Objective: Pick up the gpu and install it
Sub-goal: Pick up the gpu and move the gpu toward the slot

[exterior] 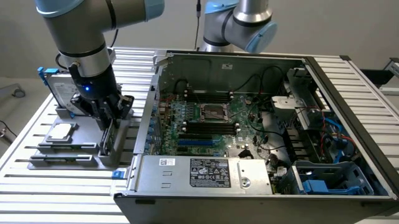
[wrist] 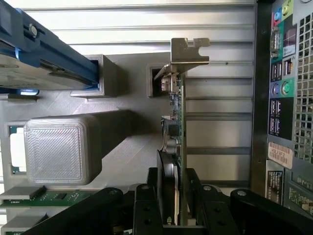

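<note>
"Grey printed holder (exterior: 87, 162) on the exterior view's left of the slatted table (exterior: 56, 191). What sits in it?"

"From the left: a hard drive (exterior: 57, 88) with blue rails standing at the back, a silver chip (exterior: 61, 132) on its block, and two memory sticks (exterior: 59, 159) lying flat in front."

"And the gpu?"

"The gpu (wrist: 177, 122) stands edge-on in the holder's rightmost slot, with a metal bracket at one end."

"The gripper?"

"The gripper (exterior: 107, 122) is down over it, jaws part open, one finger on each side of the card. I can't quite tell whether the pads touch it. The card sits in its slot."

"Further right?"

"The open computer case (exterior: 262, 140) is just beside the holder, with the motherboard exposed and cables and a blue drive cage at the far side. A second arm (exterior: 240, 23) is behind it."
</note>
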You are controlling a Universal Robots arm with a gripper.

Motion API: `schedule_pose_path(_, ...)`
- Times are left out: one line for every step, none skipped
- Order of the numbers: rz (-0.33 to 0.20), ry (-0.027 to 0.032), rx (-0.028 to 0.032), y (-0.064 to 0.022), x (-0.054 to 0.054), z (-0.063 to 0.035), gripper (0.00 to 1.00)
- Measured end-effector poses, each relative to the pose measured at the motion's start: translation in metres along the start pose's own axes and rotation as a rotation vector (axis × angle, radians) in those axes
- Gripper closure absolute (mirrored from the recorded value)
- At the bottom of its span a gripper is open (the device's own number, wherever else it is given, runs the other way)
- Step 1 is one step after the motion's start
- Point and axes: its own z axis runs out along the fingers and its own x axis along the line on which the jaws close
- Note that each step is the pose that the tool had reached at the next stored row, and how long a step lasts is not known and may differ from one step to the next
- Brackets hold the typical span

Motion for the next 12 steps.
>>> schedule_pose_path(0.000,0.0006,-0.0001,0.0002,0.0000,0.0000,0.64)
schedule_pose_path(0.001,0.0014,0.0000,0.0004,0.0001,0.0000,0.64)
schedule_pose_path(0.001,0.0021,0.0001,0.0005,0.0002,0.0000,0.64)
schedule_pose_path(0.002,0.0027,0.0001,0.0006,0.0002,-0.0001,0.64)
schedule_pose_path(0.002,0.0031,0.0000,0.0007,0.0002,0.0000,0.64)
schedule_pose_path(0.003,0.0038,0.0001,0.0007,0.0003,0.0000,0.66)
schedule_pose_path(0.003,0.0044,0.0002,0.0007,0.0003,-0.0001,0.72)
schedule_pose_path(0.003,0.0050,0.0002,0.0008,0.0004,0.0000,0.72)
schedule_pose_path(0.004,0.0055,0.0001,0.0008,0.0003,0.0000,0.73)
schedule_pose_path(0.004,0.0059,0.0001,0.0008,0.0004,0.0000,0.73)
schedule_pose_path(0.004,0.0061,0.0000,0.0009,0.0003,0.0000,0.73)
schedule_pose_path(0.004,0.0063,0.0001,0.0009,0.0003,0.0000,0.73)
